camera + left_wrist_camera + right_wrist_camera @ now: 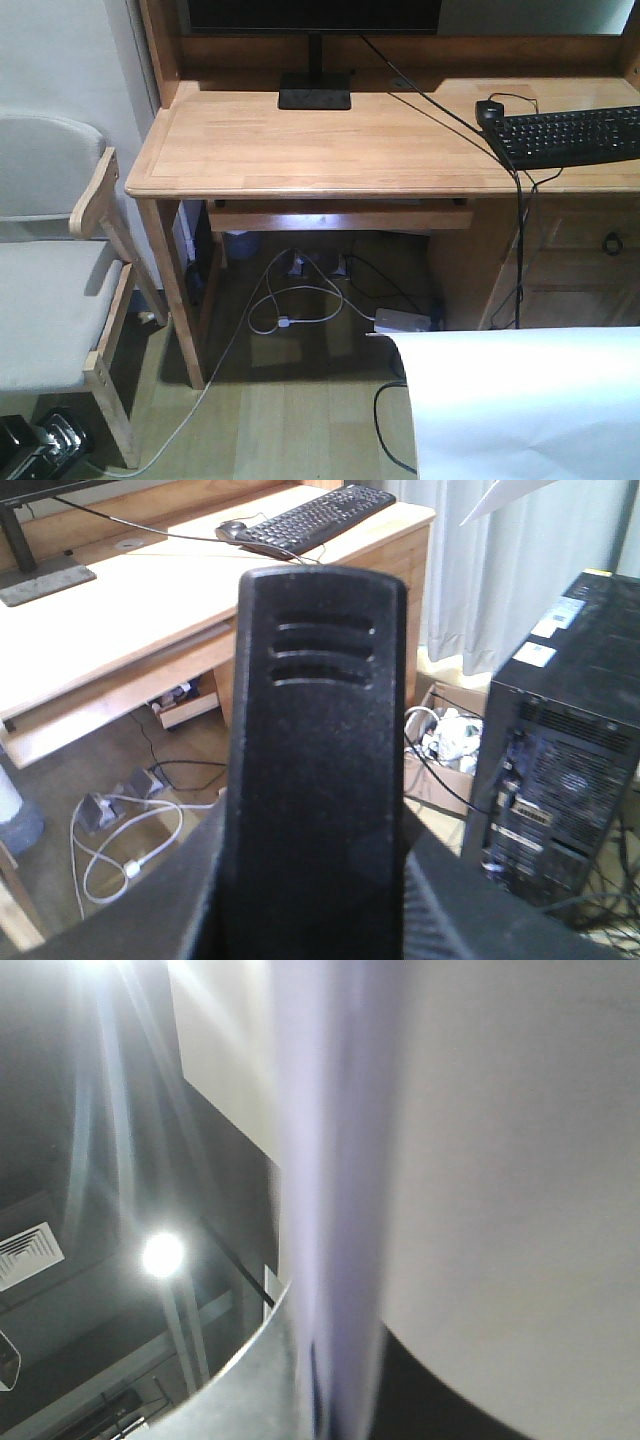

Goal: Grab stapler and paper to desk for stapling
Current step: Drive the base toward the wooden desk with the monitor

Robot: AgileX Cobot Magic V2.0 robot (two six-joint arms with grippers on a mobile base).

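Hanging in mid-air: the paper [520,400], white and blank, at the lower right of the front view, in front of the desk [330,140] and well apart from its top.
Right wrist view: the same paper [500,1160], blurred, one edge running up the middle; a ceiling lamp [162,1253] glows behind it.
Right side: right gripper mostly covered by the sheet, a dark blur at the foot of that view; pressed together on the paper.
Left side: left gripper [318,935] pinches the stapler [320,760], with dark fingers [140,920] flanking its lower body.
Stapler's pose: black, upright, fills the middle of the left wrist view, three short grooves near its top; off the desk, which lies beyond it.
Desk top: light wood with visible grain; pull-out tray [340,215] just beneath.
On the desk: monitor foot [314,92] at the back, keyboard [570,135] at the right, mouse [489,110] just beside the keyboard's left end.
Beside the desk: chair [50,290] on the left, computer tower [570,770] on the right.
Under the desk: white cables [290,300] looped on the floor.
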